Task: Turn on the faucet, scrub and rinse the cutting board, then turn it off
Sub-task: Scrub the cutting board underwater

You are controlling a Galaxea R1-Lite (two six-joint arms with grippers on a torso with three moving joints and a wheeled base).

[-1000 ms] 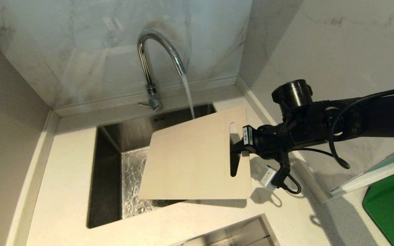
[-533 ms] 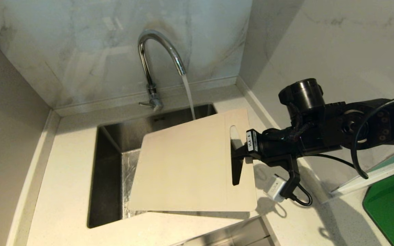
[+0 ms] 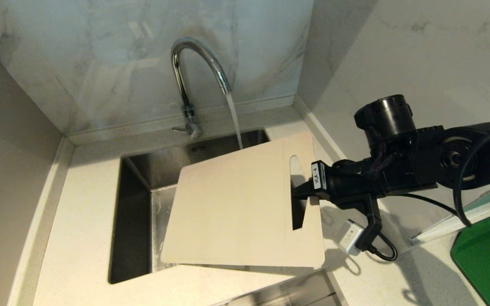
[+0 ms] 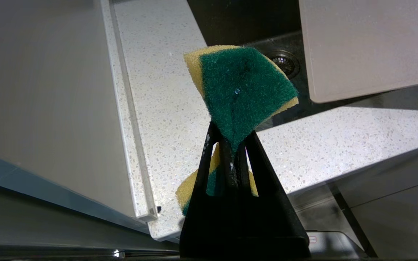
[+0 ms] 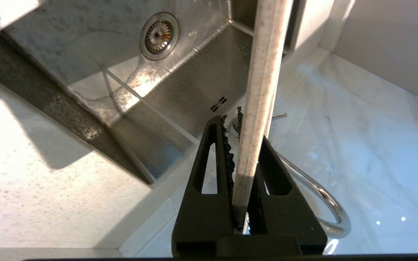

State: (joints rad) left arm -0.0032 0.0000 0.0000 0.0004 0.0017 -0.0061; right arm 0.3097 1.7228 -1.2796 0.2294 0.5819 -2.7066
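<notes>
The chrome faucet (image 3: 198, 55) runs, and its stream (image 3: 234, 119) drops just behind the far edge of the beige cutting board (image 3: 236, 208). The board hangs tilted over the sink's right half. My right gripper (image 3: 298, 193) is shut on its slotted handle end. In the right wrist view the board's thin edge (image 5: 263, 72) stands between the fingers of my right gripper (image 5: 243, 130), with the faucet spout (image 5: 325, 203) behind. My left gripper (image 4: 232, 137), outside the head view, is shut on a green-and-yellow sponge (image 4: 241, 87) over the counter, near a corner of the board (image 4: 368, 47).
The steel sink (image 3: 134, 221) is wet, with its drain (image 5: 159, 34) uncovered. The faucet lever (image 3: 183, 128) points left. Marble walls close the back and right sides. A dark green mat (image 3: 487, 255) lies at the right on the speckled counter (image 3: 83, 204).
My right arm has drawn back to the right and nearer, carrying the board with it. The water keeps running.
</notes>
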